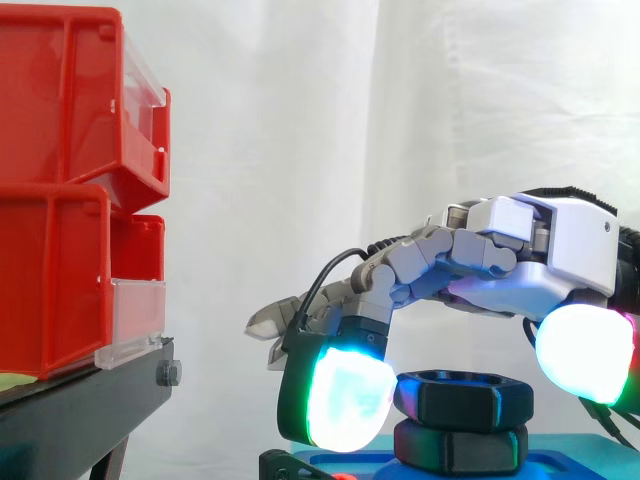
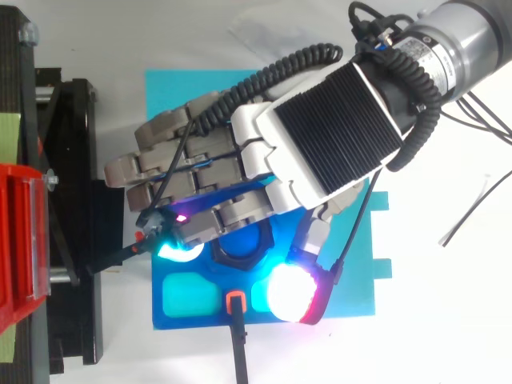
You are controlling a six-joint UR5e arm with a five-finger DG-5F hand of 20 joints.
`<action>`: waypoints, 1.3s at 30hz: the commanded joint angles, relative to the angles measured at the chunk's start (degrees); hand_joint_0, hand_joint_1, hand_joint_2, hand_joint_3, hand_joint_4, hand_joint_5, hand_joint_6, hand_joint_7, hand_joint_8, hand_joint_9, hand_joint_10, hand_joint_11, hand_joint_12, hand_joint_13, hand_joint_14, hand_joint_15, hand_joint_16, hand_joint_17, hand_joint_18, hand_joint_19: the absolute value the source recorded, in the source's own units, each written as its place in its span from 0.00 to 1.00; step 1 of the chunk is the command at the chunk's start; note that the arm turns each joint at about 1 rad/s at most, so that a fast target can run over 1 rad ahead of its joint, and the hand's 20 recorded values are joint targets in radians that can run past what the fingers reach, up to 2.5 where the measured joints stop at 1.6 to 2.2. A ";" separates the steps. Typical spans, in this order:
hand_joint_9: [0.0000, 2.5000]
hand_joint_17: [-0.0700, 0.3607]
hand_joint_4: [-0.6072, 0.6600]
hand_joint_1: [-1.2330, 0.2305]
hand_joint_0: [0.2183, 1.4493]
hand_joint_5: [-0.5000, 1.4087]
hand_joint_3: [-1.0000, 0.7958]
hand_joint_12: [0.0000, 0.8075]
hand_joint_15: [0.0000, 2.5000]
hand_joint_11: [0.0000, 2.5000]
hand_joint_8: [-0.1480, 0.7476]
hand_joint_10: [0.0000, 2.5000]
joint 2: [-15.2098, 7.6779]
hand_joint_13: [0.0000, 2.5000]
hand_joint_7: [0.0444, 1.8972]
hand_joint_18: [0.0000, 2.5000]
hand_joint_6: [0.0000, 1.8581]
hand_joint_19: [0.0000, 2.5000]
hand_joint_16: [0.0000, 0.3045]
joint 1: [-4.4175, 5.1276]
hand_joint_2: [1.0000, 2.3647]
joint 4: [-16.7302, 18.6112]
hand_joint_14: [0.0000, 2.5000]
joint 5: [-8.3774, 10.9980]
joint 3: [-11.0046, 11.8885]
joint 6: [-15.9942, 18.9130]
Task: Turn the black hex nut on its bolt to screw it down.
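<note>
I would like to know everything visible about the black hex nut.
The black hex nut is matte black, six-sided with a round central hole, looking like plastic. It lies flat and level, stacked on a second black hex piece above the blue base. The hand arches over it; contact cannot be judged.

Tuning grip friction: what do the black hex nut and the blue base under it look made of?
Black hex nut: probably plastic, possibly printed; matte, soft rounded edges, no metallic glint. Blue base: looks like moulded or printed plastic, smooth, slight sheen.
</note>
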 commanded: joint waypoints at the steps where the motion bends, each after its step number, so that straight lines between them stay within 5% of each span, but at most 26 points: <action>1: 0.26 0.54 0.78 0.69 0.12 0.23 0.28 0.55 0.03 0.12 0.64 0.00 0.00 0.18 0.36 0.21 0.42 0.18 0.23 -0.61 0.00 0.18 0.00 -0.75 -0.05 0.00; 11: 0.26 0.54 0.78 0.69 0.12 0.23 0.28 0.55 0.03 0.12 0.63 0.00 0.00 0.18 0.35 0.21 0.42 0.18 0.23 -1.84 0.00 1.76 0.00 -1.01 -1.55 0.00; 22: 0.26 0.54 0.79 0.70 0.12 0.22 0.28 0.54 0.03 0.13 0.63 0.00 0.08 0.18 0.34 0.21 0.42 0.19 0.24 -3.95 0.00 2.82 0.00 -3.39 -1.90 0.09; 30: 0.26 0.54 0.79 0.71 0.12 0.22 0.28 0.55 0.03 0.12 0.63 0.00 0.08 0.18 0.35 0.21 0.41 0.19 0.24 -4.22 0.00 5.63 0.00 -4.00 -1.81 1.67; 39: 0.26 0.54 0.81 0.71 0.13 0.22 0.28 0.54 0.03 0.12 0.63 0.00 0.08 0.18 0.37 0.21 0.39 0.19 0.24 -2.46 0.00 10.46 0.00 -3.83 -1.55 4.31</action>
